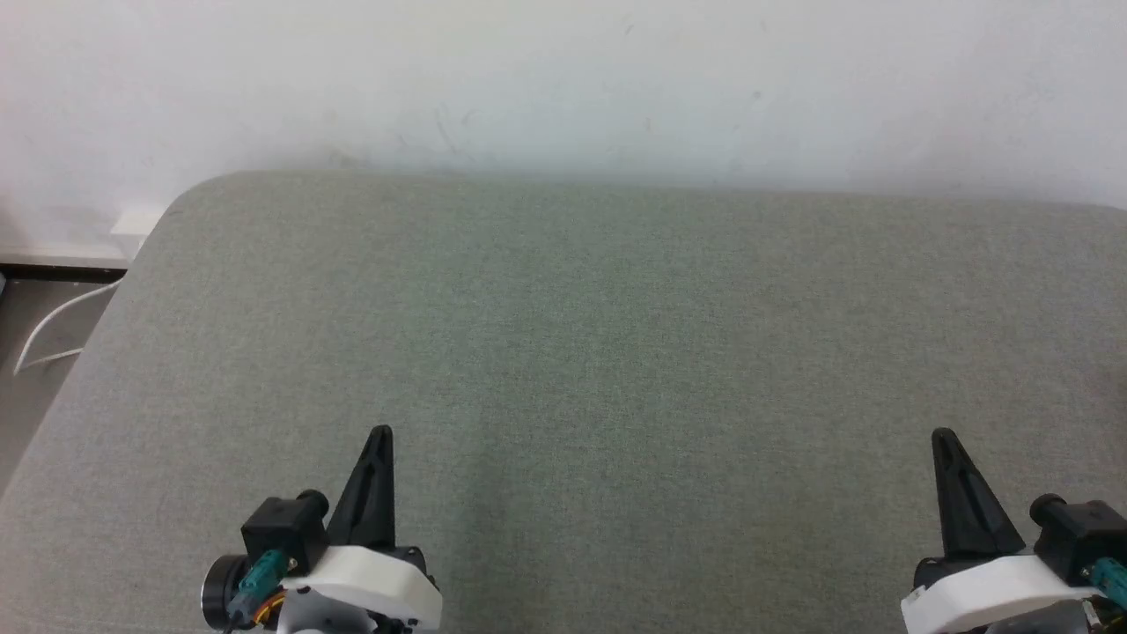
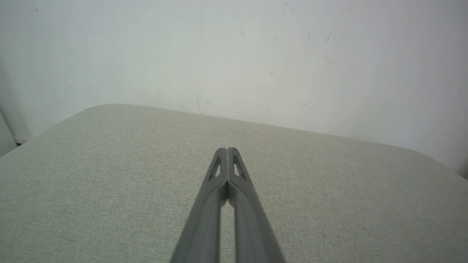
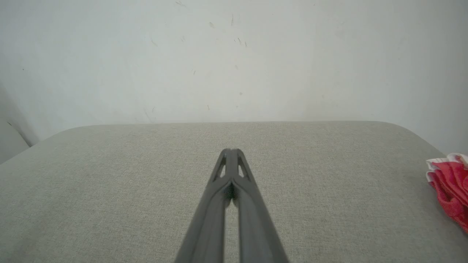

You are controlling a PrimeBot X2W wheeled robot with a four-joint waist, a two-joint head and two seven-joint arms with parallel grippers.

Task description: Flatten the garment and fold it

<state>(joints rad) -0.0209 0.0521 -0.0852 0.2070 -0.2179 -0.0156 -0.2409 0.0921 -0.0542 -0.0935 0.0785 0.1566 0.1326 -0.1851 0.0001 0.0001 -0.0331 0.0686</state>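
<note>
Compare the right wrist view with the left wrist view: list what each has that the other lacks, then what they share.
Right wrist view, not the left: the bunched red garment with white trim at the frame's right edge, and the right gripper, shut and empty. Left wrist view, not the right: the left gripper, shut and empty. Both: the pale grey fabric-covered table top with rounded corners and the scuffed white wall behind it.

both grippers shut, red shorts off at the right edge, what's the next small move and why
Probably swing the right gripper toward its right and open it: its jaws are shut and empty, while the garment lies bunched at the right wrist view's right edge, well apart from it.
</note>
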